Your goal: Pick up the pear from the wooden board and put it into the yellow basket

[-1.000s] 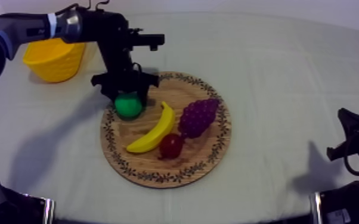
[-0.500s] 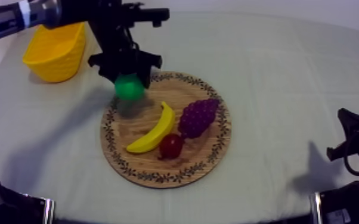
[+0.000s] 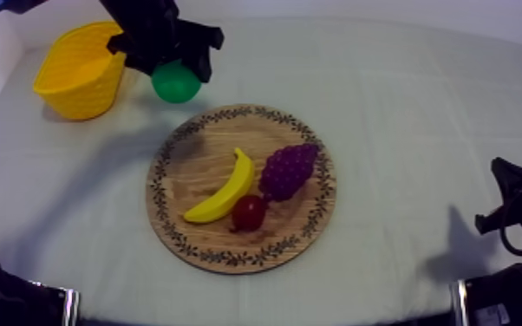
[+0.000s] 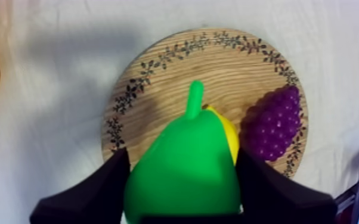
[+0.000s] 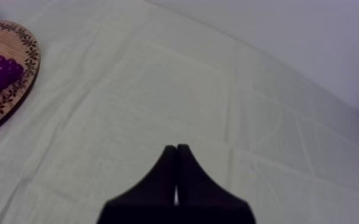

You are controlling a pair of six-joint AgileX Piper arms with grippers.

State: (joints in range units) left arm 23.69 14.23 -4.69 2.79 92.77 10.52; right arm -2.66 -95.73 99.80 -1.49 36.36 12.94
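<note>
Transfer leg, from wooden board [image 3: 197, 173] to yellow basket [image 3: 74, 82].
My left gripper [image 3: 174, 71] clamps the pear [image 3: 176, 83] above the cloth just beside the basket; next I'd judge a short carry over the rim, probably with height to spare, then release. Right gripper [image 5: 176, 179] rests pinched together.

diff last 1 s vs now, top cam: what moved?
The left gripper, shut on the pear, lifted it off the wooden board and carried it toward the yellow basket; the pear now hangs beside the basket, not in it. Unchanged: banana, grapes, small red fruit, board, basket, and the right gripper, shut at rest.
</note>
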